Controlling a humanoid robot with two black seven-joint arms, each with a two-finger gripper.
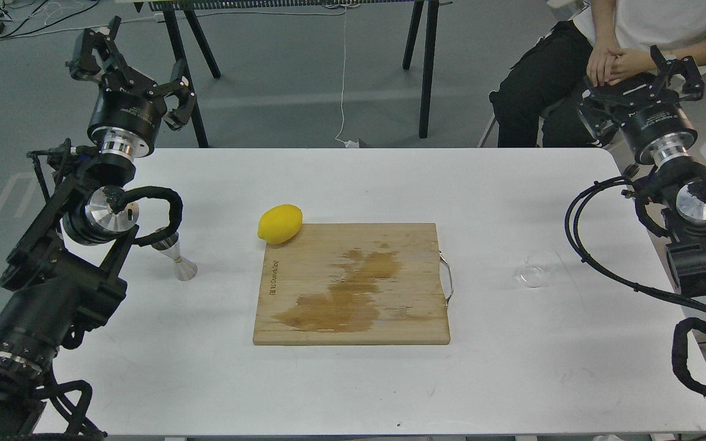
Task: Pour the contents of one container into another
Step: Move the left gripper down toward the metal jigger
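Note:
The small clear glass cup (539,268) rests on the white table (353,386) at the right, nearly see-through. At the left stands the shiny steel jigger (176,257), upright, close beside my left arm. My left gripper (131,58) is raised beyond the table's far left corner, fingers spread open and holding nothing. My right gripper (641,76) hangs above the far right corner, also open and empty, well behind the cup.
A wooden cutting board (353,285) with a wet stain and a metal handle lies mid-table. A yellow lemon (280,223) sits at its far left corner. A seated person (610,55) is behind the right gripper. Table legs (423,67) stand behind.

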